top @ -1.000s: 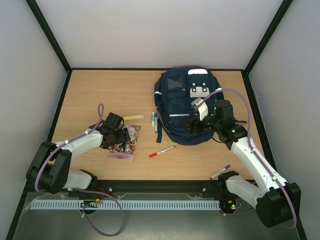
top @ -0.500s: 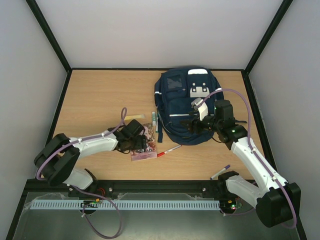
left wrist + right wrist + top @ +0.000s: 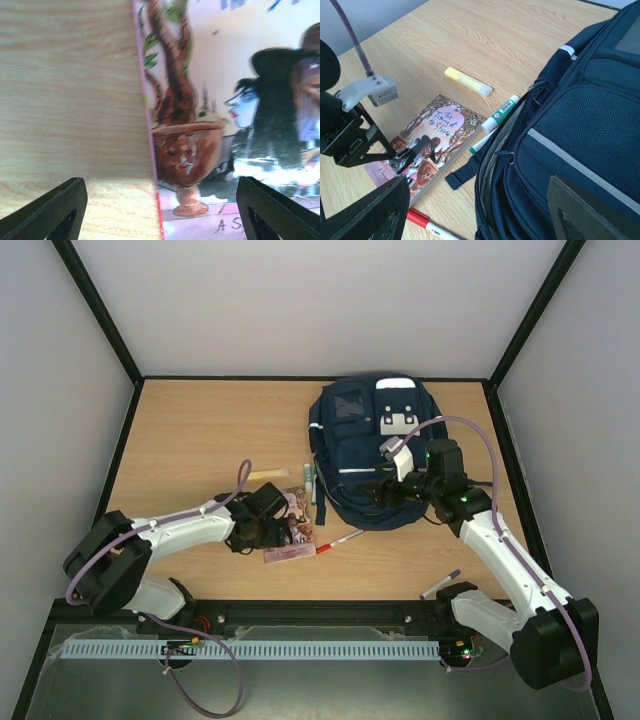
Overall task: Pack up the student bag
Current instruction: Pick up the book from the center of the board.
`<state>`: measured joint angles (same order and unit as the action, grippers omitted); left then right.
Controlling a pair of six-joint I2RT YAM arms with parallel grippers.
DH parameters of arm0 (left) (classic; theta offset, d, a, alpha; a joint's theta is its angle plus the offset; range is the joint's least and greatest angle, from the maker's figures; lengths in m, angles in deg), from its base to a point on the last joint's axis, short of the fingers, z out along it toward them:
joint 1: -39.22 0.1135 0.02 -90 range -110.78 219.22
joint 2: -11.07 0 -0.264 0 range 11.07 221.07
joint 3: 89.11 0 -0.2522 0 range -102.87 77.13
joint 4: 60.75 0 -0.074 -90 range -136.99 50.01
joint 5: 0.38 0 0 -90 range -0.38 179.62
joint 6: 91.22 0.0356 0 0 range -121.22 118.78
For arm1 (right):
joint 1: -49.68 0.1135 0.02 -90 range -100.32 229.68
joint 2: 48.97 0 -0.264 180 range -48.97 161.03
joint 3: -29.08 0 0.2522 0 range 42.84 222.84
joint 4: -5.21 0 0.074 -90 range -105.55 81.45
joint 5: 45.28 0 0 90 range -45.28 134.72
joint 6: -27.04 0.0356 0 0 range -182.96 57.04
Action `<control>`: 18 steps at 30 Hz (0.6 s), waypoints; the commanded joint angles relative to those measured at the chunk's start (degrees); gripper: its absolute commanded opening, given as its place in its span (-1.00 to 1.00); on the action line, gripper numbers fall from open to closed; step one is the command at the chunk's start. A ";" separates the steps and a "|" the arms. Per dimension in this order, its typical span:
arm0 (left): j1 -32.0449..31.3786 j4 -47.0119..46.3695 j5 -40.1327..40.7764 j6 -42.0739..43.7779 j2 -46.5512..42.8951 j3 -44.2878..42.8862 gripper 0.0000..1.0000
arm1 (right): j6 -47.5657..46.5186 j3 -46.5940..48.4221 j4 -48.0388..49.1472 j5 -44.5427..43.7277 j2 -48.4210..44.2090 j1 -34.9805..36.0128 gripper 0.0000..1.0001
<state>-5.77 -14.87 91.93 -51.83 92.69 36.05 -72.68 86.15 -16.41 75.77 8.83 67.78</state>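
A wooden table (image 3: 190,430) is seen from above, enclosed by pale walls. The student bag (image 3: 375,455) is laid flat at the far right of centre, its white patch turned upward; in the right wrist view its (image 3: 580,125) zip is seen parted along the near-left side. The right gripper (image 3: 385,492) is held above that near-left edge of the bag, and its fingers (image 3: 375,210) are spread wide with nothing between them. The left gripper (image 3: 285,530) is lowered over an illustrated book (image 3: 295,540) lying just left of the bag; its fingers (image 3: 55,210) are parted, with the book's cover (image 3: 225,100) and pink edge seen between them. Whether the tips are pressed onto the cover cannot be told. A yellow glue stick (image 3: 267,474) is placed beyond the book, apart from it. A green-capped marker (image 3: 502,112) is laid against the bag's left side. A red pen (image 3: 338,539) is found touching the book's right corner, and a purple pen (image 3: 441,585) is left near the right arm's base
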 commanded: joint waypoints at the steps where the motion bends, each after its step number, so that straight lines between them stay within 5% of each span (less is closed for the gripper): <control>1: -0.25 -0.60 0.64 3.36 -1.32 -3.79 0.64 | -0.58 -0.50 -1.37 1.94 1.28 -0.16 0.52; 18: -0.62 -14.19 -9.57 11.10 15.77 -14.86 -0.45 | -1.12 -0.59 -1.37 0.22 2.31 -0.17 0.52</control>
<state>-5.95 -28.55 84.41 -41.65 104.84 22.19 -73.05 86.15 -16.43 75.90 10.91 67.78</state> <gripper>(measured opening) 0.345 0.759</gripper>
